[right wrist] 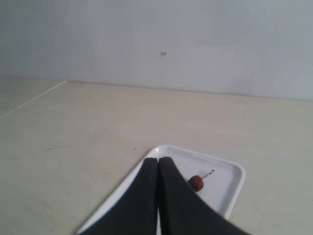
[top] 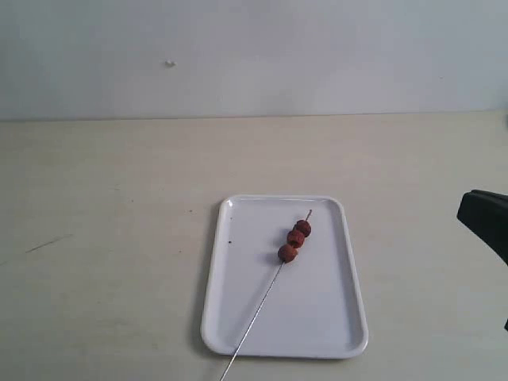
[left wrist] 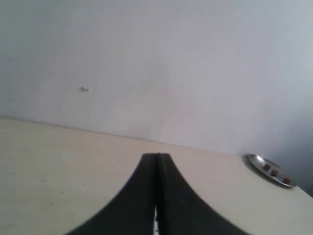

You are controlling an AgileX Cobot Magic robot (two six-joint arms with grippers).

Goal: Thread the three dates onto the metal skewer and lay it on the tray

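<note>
A: Nearest us is the bare end of the metal skewer (top: 261, 305), poking past the near rim of the tray (top: 333, 317) at about 7 o'clock.

B: From there it runs toward 1 o'clock, with the three dates (top: 295, 240) bunched together, touching, near the far tip. We judge the threading and laying done.

A: If we had to lift it again, where would we pinch?

B: That overhanging end, we think. The rod looks thin, stiff and light, and probably slick (smooth metal gives pads little to bite). We'd keep it level, since the dates look soft and could slide along it if tipped.

A: Room to move?

B: Plenty. The table (top: 103, 238) lies bare from 9 round to 12 o'clock of the tray, up to the wall. Only the low rim needs clearing. At 3 o'clock the right gripper (right wrist: 158, 164) sits well apart from the tray, its jaws pressed together on nothing.

A: And the left gripper (left wrist: 157, 157)?

B: Jaws together too, and empty. Farthest off, its camera shows a metal dish (left wrist: 271, 170) holding small dark bits we can't identify.
</note>
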